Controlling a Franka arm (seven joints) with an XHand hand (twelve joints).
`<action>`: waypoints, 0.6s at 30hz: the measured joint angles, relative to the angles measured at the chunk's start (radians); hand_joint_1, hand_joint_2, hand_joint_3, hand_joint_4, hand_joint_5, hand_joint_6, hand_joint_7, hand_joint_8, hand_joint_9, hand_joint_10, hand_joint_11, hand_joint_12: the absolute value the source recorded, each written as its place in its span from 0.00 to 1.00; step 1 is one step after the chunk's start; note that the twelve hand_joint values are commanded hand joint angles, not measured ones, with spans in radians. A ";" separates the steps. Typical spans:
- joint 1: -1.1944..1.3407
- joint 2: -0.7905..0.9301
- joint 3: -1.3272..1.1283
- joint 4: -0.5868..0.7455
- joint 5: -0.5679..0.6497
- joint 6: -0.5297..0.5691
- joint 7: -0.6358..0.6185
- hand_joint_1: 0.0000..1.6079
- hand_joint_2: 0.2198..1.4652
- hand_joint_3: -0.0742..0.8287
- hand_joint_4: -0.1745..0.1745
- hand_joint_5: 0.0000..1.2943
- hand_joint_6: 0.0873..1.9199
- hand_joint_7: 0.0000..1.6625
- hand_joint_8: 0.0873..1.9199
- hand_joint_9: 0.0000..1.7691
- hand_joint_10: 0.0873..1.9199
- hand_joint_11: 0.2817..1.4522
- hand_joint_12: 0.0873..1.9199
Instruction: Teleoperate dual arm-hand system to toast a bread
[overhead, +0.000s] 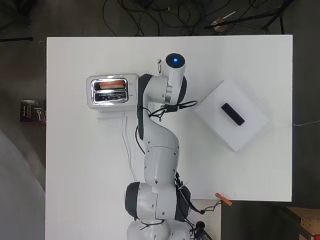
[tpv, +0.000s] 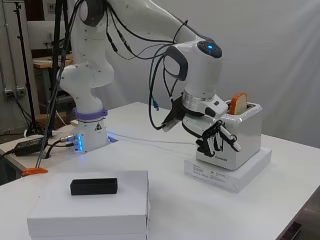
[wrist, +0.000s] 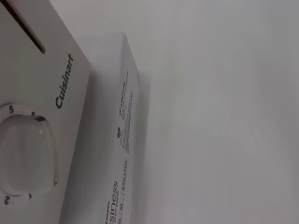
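Note:
A silver and white toaster (overhead: 112, 91) stands on a flat white box (tpv: 227, 172) at the table's left in the overhead view. One slice of bread (tpv: 239, 103) sticks up out of a slot, also visible from above as the bread (overhead: 110, 83). My hand (tpv: 216, 134) hangs at the toaster's (tpv: 242, 137) control end, its fingers (tpv: 227, 140) loosely bent and pointing down against that face, holding nothing. From above the arm hides the hand. The wrist view shows the toaster's dial (wrist: 25, 156) and the lever slot (wrist: 28, 32) very close.
A stack of white boxes (overhead: 232, 115) with a small black block (overhead: 232, 113) on top lies at the table's right; in the side view the boxes (tpv: 90, 210) sit in front. An orange clamp (overhead: 224, 199) is at the table's edge near the arm's base. Cables hang from the arm.

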 joint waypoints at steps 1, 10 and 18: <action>-0.001 0.006 0.001 0.004 0.001 -0.004 -0.004 0.07 0.67 0.07 0.12 0.16 0.00 0.61 1.00 0.75 1.00 0.59 1.00; -0.010 0.071 0.010 -0.012 0.028 -0.029 -0.090 0.55 0.82 0.12 0.21 0.24 0.00 0.65 1.00 0.81 1.00 0.65 1.00; -0.010 0.080 0.008 -0.066 0.003 -0.028 -0.040 0.07 0.77 0.08 0.15 0.20 0.00 0.63 1.00 0.77 1.00 0.64 1.00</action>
